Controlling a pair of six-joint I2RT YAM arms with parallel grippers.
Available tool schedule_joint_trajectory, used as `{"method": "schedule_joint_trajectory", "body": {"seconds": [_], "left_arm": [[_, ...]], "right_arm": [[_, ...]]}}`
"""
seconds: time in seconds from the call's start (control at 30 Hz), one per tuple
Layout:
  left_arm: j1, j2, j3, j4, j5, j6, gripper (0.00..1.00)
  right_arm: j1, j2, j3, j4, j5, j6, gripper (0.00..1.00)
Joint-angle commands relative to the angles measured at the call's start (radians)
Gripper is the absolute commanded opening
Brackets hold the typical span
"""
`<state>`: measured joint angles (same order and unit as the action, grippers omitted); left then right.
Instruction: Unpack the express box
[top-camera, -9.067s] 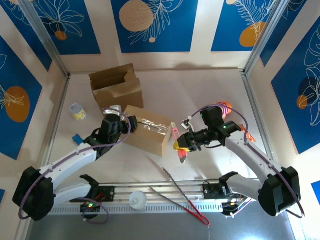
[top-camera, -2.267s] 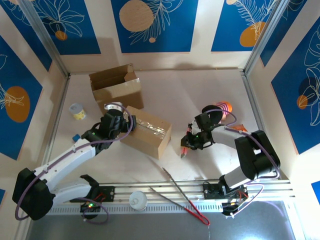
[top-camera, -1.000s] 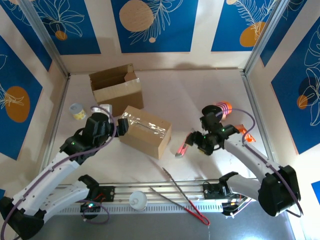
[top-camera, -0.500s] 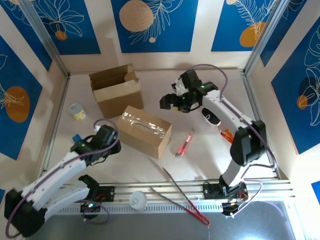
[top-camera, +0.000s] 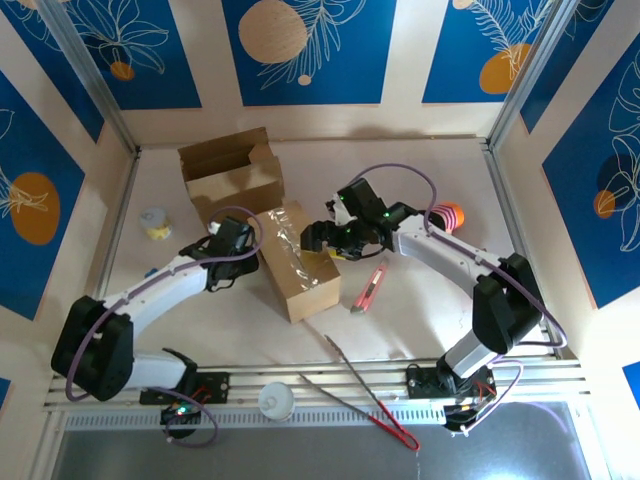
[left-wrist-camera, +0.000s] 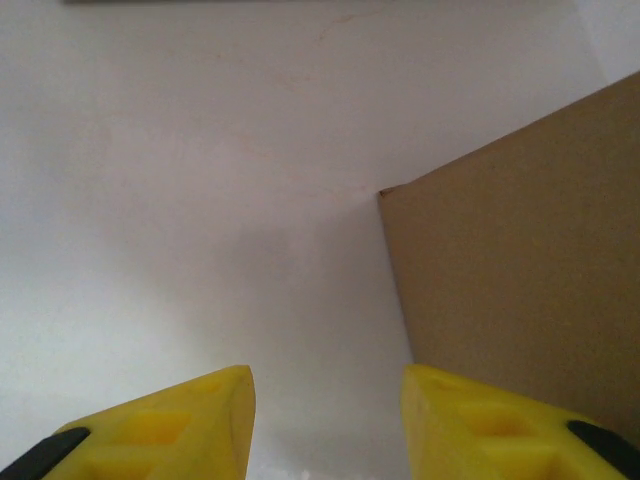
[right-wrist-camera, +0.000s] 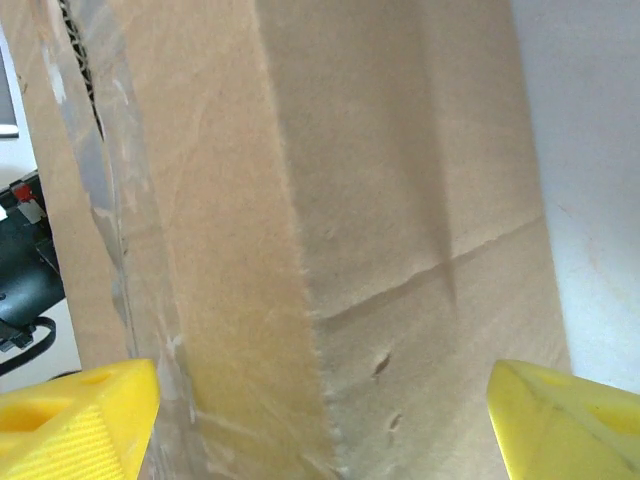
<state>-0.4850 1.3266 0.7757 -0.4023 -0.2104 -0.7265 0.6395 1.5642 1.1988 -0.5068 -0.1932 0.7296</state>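
box (top-camera: 297, 262): taped brown cardboard, crisp corners, bare table (top-camera: 400, 180) around.
my left gripper (left-wrist-camera: 325, 372): parted, empty, beside its plain side.
my right gripper (right-wrist-camera: 322, 375): spread wide before its taped edge.

no legible text, brand, label or number, on the express box (top-camera: 297, 262) or elsewhere

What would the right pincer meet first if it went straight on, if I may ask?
Most likely the taped box, which sits directly ahead of the right pincer and its open jaws.
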Motion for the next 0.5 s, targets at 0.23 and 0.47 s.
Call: {"method": "schedule_joint_trajectory", "body": {"seconds": [0.23,0.47], "left_arm": [[0.012,-0.103,0.06,-0.09,0.052,0.019,0.5],[0.023,-0.296,0.142,-0.368,-0.033,0.009,0.93]], "right_arm": [[-0.017,-0.007,0.013,-0.037,0.067,0.005,0.87],[-0.02,-0.039,0.104,-0.206,0.172,-0.124,0.88]]}}
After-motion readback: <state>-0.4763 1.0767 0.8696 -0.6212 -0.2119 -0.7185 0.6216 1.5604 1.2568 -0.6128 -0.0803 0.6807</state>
